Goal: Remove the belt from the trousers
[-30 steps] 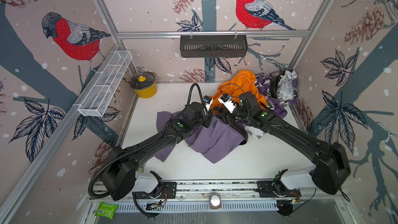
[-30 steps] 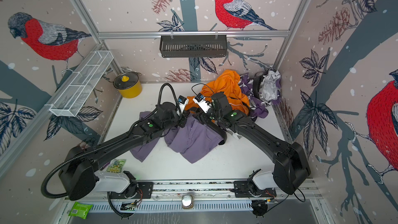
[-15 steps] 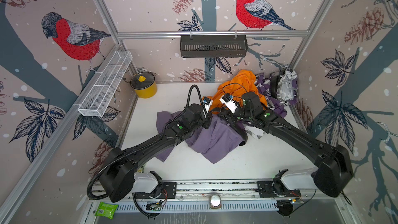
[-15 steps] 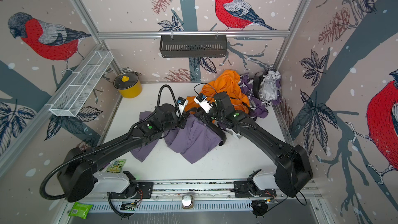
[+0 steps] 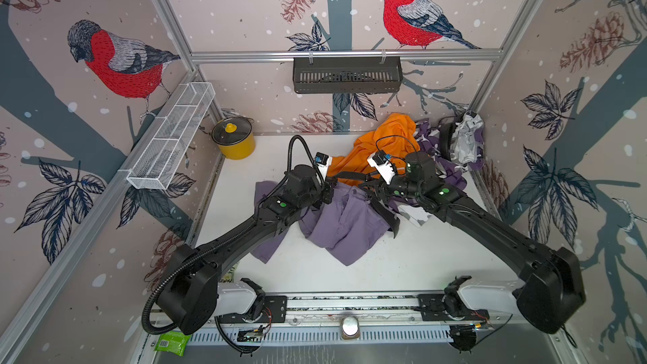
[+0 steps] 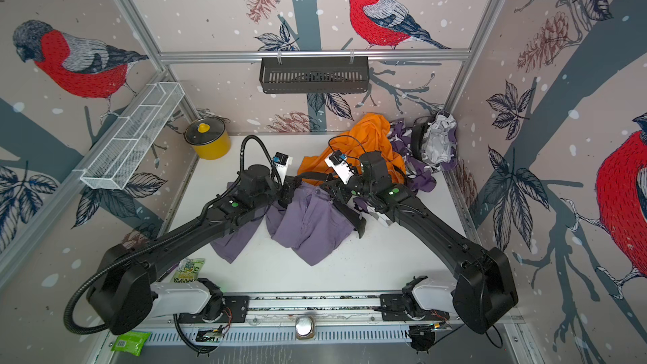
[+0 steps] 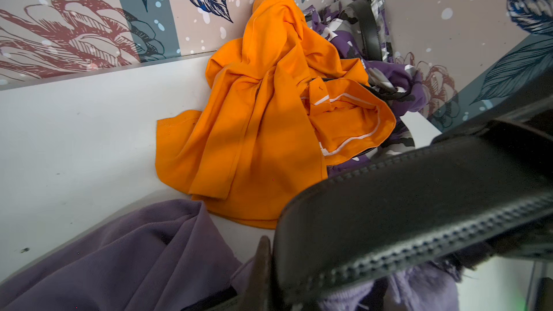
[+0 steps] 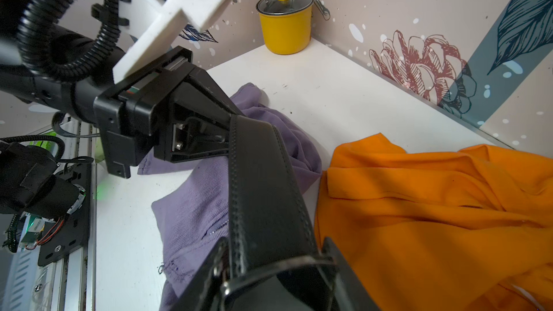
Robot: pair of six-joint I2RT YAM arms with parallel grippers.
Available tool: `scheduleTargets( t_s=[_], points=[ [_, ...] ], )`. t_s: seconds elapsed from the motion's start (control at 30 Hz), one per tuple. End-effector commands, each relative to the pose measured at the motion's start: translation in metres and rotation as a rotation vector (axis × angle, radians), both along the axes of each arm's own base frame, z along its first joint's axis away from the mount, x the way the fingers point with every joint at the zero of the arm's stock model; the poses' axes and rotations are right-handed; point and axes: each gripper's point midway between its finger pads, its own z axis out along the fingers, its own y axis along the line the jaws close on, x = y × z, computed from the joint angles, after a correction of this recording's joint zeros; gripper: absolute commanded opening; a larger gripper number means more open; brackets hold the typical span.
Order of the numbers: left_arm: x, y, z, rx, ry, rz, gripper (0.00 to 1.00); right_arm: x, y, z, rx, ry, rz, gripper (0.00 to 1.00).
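Note:
Purple trousers (image 5: 346, 225) (image 6: 311, 225) lie crumpled in the middle of the white table. A black stitched belt (image 5: 350, 176) spans the short gap between my two grippers above the waistband. Its far end hangs down over the trousers (image 5: 387, 215). My left gripper (image 5: 331, 183) (image 6: 292, 183) is shut on the strap, which fills the left wrist view (image 7: 404, 204) beside one finger (image 7: 261, 264). My right gripper (image 5: 369, 183) (image 8: 275, 267) is shut on the belt (image 8: 263, 189) across its width at a metal buckle frame, with a finger (image 8: 209, 270) on either side.
An orange garment (image 5: 381, 145) lies just behind the grippers. Purple patterned clothes with another black strap (image 5: 455, 138) fill the back right corner. A yellow lidded pot (image 5: 234, 138) stands at the back left. On the walls hang a white wire basket (image 5: 171, 141) and a black shelf (image 5: 346, 75).
My right gripper's jaws have closed in on the belt and its wrist has shifted slightly to the right. The left arm has moved to the left.

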Motion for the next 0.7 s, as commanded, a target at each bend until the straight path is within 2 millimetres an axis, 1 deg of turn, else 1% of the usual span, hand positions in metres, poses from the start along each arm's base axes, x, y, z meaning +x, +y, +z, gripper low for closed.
scheduleTargets(
  t_s=[0.0, 0.03, 0.07, 0.2, 0.33, 0.4, 0.43, 0.47, 0.5, 0.53, 0.57, 0.6, 0.63, 0.67],
  points=[
    [0.022, 0.064, -0.027, 0.059, 0.087, 0.321, 0.00, 0.014, -0.021, -0.005, -0.018, 0.029, -0.117, 0.04],
    [0.023, 0.069, -0.029, 0.040, 0.102, 0.337, 0.00, 0.014, -0.022, -0.006, -0.017, 0.034, -0.120, 0.03],
    [0.024, 0.075, -0.032, 0.017, 0.119, 0.357, 0.00, 0.011, -0.025, 0.003, -0.001, 0.015, -0.123, 0.03],
    [0.024, 0.094, -0.041, -0.040, 0.162, 0.417, 0.00, 0.011, -0.027, -0.001, -0.006, 0.026, -0.121, 0.02],
    [0.023, 0.104, -0.044, -0.051, 0.176, 0.447, 0.00, 0.010, -0.028, -0.002, -0.015, 0.026, -0.121, 0.02],
    [0.022, 0.104, -0.043, -0.045, 0.174, 0.437, 0.00, 0.008, -0.026, 0.000, -0.016, 0.014, -0.110, 0.02],
    [0.022, 0.101, -0.042, -0.046, 0.173, 0.416, 0.00, 0.008, -0.025, 0.000, -0.017, 0.014, -0.106, 0.02],
    [0.020, 0.090, -0.037, -0.038, 0.150, 0.339, 0.00, 0.006, -0.022, 0.001, -0.021, 0.008, -0.095, 0.02],
    [0.019, 0.082, -0.029, -0.041, 0.134, 0.297, 0.00, 0.005, -0.018, 0.000, -0.037, 0.002, -0.087, 0.02],
    [0.017, 0.073, -0.023, -0.037, 0.111, 0.261, 0.03, 0.004, -0.014, 0.001, -0.050, -0.003, -0.075, 0.02],
    [0.014, 0.064, -0.014, -0.019, 0.076, 0.231, 0.15, 0.005, -0.008, -0.004, -0.075, 0.009, -0.062, 0.02],
    [0.010, 0.054, -0.006, 0.007, 0.042, 0.195, 0.32, 0.004, -0.002, -0.006, -0.088, 0.015, -0.045, 0.02],
    [0.008, 0.048, 0.001, 0.033, 0.013, 0.175, 0.47, 0.004, 0.002, -0.007, -0.097, 0.022, -0.036, 0.02],
    [0.005, 0.042, 0.009, 0.057, -0.013, 0.157, 0.59, 0.006, 0.006, -0.008, -0.105, 0.026, -0.032, 0.02]
  ],
)
